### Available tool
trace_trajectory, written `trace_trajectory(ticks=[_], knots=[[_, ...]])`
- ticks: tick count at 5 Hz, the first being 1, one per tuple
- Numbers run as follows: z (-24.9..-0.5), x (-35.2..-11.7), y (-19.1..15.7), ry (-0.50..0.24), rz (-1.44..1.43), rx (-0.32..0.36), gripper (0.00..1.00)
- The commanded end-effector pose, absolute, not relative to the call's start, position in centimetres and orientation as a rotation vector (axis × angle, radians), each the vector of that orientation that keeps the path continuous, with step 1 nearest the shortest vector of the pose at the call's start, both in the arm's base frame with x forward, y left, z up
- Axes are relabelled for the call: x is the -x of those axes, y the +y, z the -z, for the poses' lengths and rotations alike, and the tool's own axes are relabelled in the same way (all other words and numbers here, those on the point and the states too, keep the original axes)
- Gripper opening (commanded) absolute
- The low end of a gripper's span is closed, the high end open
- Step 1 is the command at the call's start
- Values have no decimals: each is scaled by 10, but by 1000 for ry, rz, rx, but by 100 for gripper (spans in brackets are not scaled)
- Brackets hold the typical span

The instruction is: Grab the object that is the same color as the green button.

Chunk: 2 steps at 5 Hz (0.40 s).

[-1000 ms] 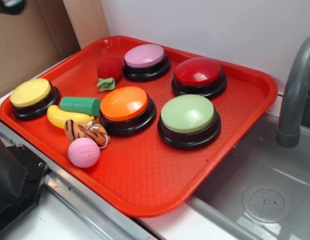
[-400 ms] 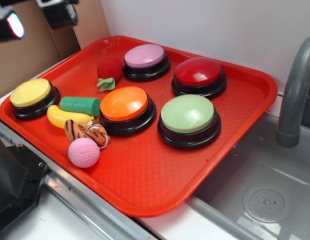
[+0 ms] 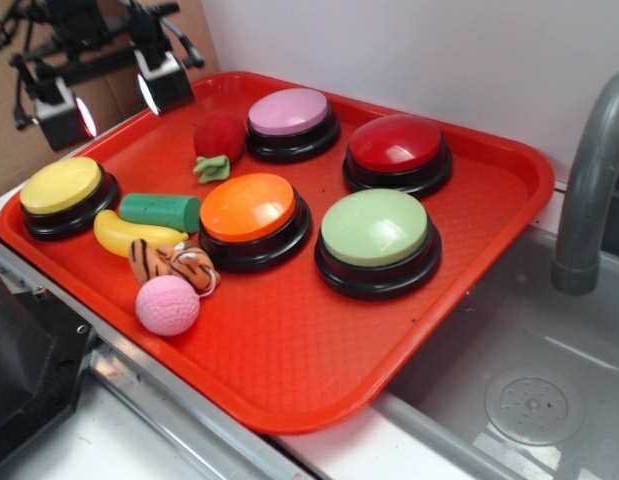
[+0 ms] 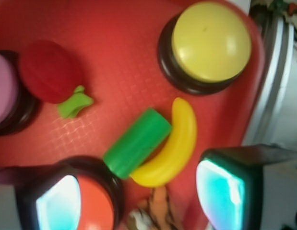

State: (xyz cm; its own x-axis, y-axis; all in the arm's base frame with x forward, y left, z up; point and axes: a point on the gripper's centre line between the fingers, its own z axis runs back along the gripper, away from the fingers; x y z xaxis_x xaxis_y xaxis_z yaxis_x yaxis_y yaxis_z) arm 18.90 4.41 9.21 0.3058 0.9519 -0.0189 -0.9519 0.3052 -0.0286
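My landmark is the large round push button with a bright orange dome on a black base (image 3: 250, 212), sitting mid-tray on the shallow red plastic tray with the waffle-textured floor (image 3: 319, 340). The small matte mid-green cylinder (image 3: 161, 211) lies on its side just left of that orange button, one end nearly touching the black base; from the wrist camera the cylinder (image 4: 136, 142) rests against the curved yellow plastic toy banana (image 4: 171, 145), which lies on its near side. The big push button with the pale green dome on a black base (image 3: 377, 235) stands right of the orange one, close beside it. The round yellow-topped button (image 3: 62, 188) sits further left of the cylinder. The red plush strawberry with green leaves (image 3: 218, 140) lies behind the orange button. I read the black gripper with the pale glowing finger pads (image 3: 114, 100) as hovering above the left part of the tray, roughly over the cylinder and banana, clear of everything; its two fingers stand spread wide apart with nothing between them.
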Motion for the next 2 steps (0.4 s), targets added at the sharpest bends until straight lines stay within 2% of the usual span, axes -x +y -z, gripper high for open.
trace_trajectory(ticks=[1,2], knots=[[-54,-194,53,3,-1420,40,100],[-39,-195,49,14,-1438,27,100]])
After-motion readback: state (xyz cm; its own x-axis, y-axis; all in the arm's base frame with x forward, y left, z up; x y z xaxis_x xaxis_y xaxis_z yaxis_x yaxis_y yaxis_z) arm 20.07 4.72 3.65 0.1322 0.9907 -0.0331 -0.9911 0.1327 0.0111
